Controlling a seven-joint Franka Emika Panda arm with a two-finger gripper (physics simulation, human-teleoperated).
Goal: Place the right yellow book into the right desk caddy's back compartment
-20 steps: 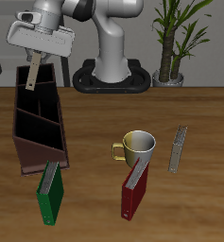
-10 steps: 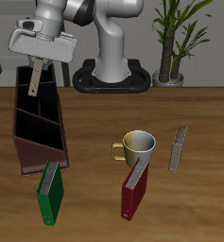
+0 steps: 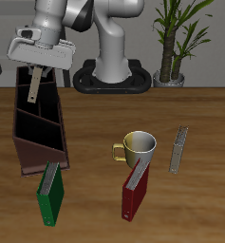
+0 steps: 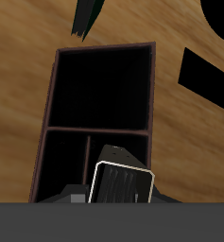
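Gripper point(image 3: 35, 70) pinching the right yellow book point(image 3: 34, 85) above the far end of the right desk caddy point(image 3: 38, 128).

The gripper is hanging over the caddy's back end with its fingers pressed against the upper part of the book. The book is hanging nearly upright below the fingers, slightly tilted, its lower end sitting over the back compartment point(image 3: 40, 96). In the wrist view the book's pale-edged end point(image 4: 121, 185) is showing directly below the camera, with the dark back compartment point(image 4: 99, 87) opening beyond it; whether the book is touching the cell walls cannot be told. Farther out, a second thin grey-yellow book point(image 3: 179, 150) is lying well apart beside the mug point(image 3: 137, 147). A red book point(image 3: 135, 191) and a green book point(image 3: 51, 194) are standing nearer the table's front edge, each with its grey page edge showing.
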